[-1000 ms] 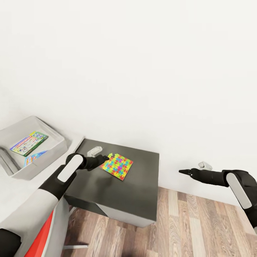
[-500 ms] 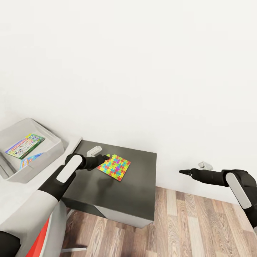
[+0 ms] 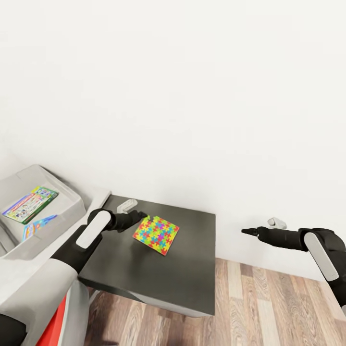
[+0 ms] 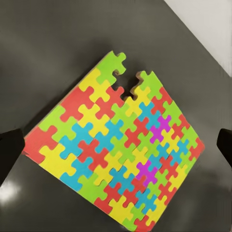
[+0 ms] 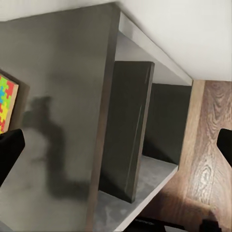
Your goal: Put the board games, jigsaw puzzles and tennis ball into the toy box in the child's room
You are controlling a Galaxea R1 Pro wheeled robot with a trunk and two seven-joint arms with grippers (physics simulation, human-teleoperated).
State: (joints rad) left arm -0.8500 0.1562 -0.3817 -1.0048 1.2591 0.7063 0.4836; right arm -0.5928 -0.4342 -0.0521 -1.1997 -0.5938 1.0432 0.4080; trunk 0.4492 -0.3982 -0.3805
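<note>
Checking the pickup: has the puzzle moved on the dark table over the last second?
No: the puzzle still lies in the same place on the dark table.

Bright, even light; soft shadows

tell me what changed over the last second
The left end effector is by the jigsaw puzzle, which still lies on the dark table; whether it is gripped is unclear. The view shifted. The right end effector stayed put.
</note>
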